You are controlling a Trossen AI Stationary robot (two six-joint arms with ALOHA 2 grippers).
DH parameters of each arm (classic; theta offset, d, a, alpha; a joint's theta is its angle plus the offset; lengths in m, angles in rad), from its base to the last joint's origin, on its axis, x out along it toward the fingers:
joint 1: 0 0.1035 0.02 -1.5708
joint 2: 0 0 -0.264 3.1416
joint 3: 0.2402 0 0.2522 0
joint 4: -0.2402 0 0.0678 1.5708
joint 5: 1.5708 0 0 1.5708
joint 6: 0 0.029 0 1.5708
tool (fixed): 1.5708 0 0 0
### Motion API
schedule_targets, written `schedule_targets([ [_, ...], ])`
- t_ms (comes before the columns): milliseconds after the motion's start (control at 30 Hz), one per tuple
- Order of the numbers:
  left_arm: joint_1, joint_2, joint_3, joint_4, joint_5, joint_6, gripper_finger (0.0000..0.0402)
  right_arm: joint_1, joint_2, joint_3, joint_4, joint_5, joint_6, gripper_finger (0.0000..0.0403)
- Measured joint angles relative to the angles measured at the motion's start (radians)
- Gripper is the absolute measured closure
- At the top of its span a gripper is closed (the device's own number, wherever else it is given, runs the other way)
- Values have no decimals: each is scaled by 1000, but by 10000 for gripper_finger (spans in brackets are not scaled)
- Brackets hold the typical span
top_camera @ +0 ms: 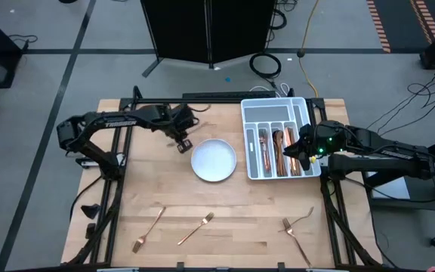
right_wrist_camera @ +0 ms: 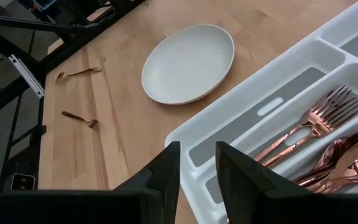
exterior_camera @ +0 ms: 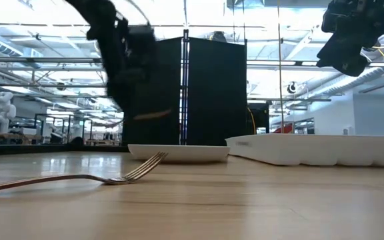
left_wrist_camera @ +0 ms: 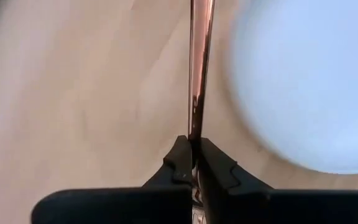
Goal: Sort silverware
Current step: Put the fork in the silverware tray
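Observation:
My left gripper (top_camera: 181,142) hovers just left of the round white plate (top_camera: 214,160), shut on a slim copper piece of silverware (left_wrist_camera: 199,74); which kind it is does not show. My right gripper (top_camera: 302,149) hangs above the white divided tray (top_camera: 278,102), its fingers a little apart with nothing between them (right_wrist_camera: 197,165). Copper forks (right_wrist_camera: 316,124) and spoons (right_wrist_camera: 347,168) lie in the tray's compartments. More forks lie flat near the table's front edge (top_camera: 149,229), (top_camera: 195,228), (top_camera: 297,233). My left gripper pinches the copper piece partway along between its two fingertips, coming steeply from above. The piece shows edge-on and runs straight out past the fingertips, alongside the plate's rim (left_wrist_camera: 247,93). In the low view a copper streak (exterior_camera: 149,115) under the blurred arm sits above plate height.
The plate stands mid-table between the two arms, and the tray fills the far right part. A fork (exterior_camera: 79,180) lies close to the low camera. Dark arm frames run along both table sides. Bare wood lies between the plate and the front forks.

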Motion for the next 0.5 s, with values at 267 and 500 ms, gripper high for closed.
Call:
schedule_targets([
  [267,-203,22,62,435,-113,967,400,0,0,0,51,1,8,309],
  [500,-252,171,138,660,-134,1328,399,-1,0,0,88,1,66,309],
])
